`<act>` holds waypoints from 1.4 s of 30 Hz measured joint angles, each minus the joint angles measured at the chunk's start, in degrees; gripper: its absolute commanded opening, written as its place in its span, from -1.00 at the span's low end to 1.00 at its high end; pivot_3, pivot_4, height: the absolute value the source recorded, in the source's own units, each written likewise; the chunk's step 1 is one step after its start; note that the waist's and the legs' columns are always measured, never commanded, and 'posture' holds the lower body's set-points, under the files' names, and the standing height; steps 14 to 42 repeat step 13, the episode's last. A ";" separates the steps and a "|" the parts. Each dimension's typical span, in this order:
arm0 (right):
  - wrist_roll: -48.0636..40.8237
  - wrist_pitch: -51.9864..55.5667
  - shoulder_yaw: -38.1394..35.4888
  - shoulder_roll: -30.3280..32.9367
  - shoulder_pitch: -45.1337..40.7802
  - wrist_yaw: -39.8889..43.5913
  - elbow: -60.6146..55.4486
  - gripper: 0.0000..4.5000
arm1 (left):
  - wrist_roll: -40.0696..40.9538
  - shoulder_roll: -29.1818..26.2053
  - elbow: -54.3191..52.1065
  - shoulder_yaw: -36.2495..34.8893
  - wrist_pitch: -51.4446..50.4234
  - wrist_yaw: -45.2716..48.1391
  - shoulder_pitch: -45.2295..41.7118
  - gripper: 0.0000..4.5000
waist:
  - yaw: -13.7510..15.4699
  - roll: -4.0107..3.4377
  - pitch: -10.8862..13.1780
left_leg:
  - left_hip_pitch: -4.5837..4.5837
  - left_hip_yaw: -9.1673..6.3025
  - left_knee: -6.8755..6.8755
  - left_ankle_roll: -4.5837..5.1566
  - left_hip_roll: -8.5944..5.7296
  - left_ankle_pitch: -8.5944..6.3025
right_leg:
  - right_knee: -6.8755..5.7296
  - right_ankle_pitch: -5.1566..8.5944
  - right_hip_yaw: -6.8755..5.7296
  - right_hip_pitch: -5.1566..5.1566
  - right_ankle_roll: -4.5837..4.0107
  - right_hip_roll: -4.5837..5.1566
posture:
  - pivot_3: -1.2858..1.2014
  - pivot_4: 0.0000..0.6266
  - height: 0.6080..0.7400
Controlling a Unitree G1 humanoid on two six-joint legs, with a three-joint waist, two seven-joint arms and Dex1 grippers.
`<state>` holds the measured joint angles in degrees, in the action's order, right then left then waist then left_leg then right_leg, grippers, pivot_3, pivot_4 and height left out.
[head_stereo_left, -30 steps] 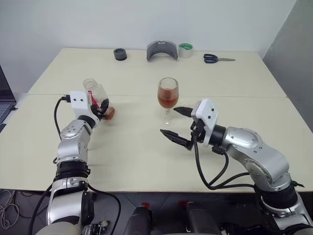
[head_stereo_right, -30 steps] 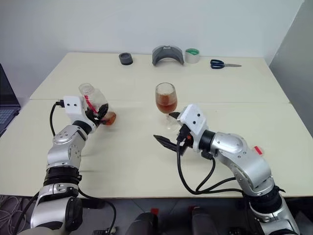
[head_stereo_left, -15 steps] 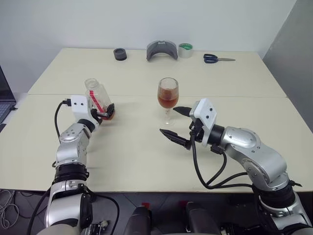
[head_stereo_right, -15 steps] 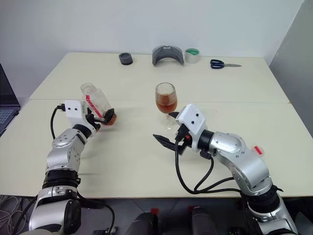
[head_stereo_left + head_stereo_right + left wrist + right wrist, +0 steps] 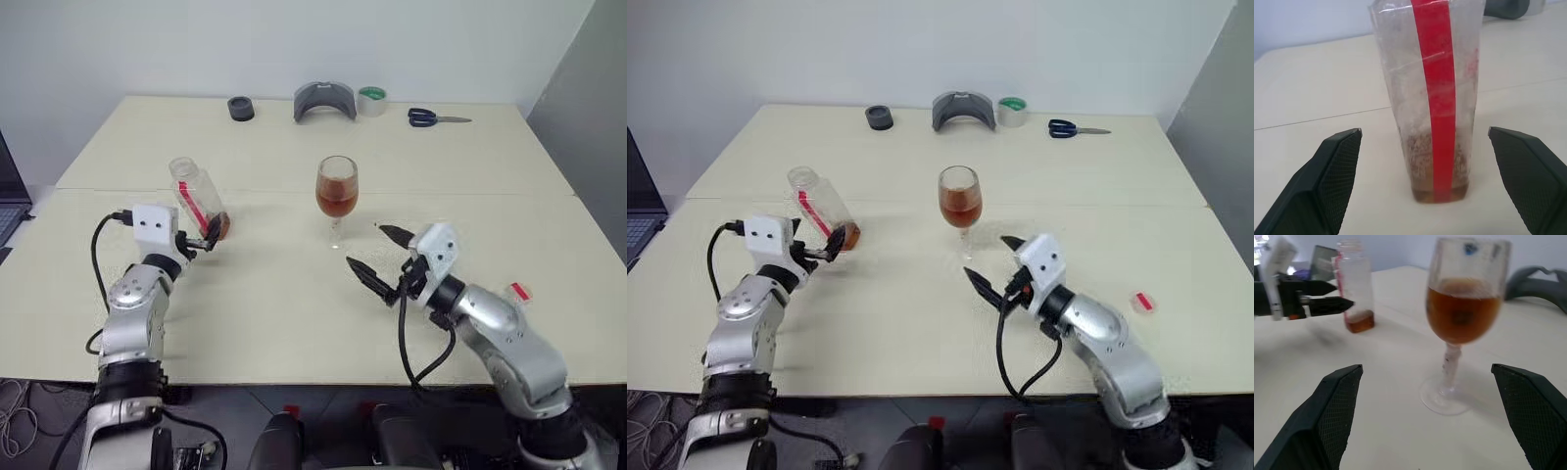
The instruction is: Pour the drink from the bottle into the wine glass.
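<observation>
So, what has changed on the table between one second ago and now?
The left claw let go of the bottle, opened, and drew back toward the robot; the bottle now stands free on the table. The right claw pulled away from the wine glass, back and to the right. The glass, about half full of drink, did not move, and the right claw stayed open.

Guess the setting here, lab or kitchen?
Most likely a lab or office test bench, not a kitchen: plain cream tables pushed together against a bare wall, with scissors and a tape roll at the back, and a laptop edge beside the tables.
</observation>
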<state>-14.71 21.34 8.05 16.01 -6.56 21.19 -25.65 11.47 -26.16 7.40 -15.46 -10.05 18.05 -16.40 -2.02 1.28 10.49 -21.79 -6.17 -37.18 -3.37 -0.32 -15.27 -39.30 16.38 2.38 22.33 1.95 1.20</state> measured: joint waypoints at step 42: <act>4.52 -14.81 -4.67 -5.77 3.00 -4.99 13.07 1.00 | 0.03 5.15 -12.64 -0.14 -2.86 -3.65 13.47 0.98 | 0.10 0.00 -0.01 | 0.06 0.06 0.14 0.00 -0.01 0.00 | 0.18 0.00 -0.02 -0.04 0.00 -0.06 | 0.03 -0.52 1.00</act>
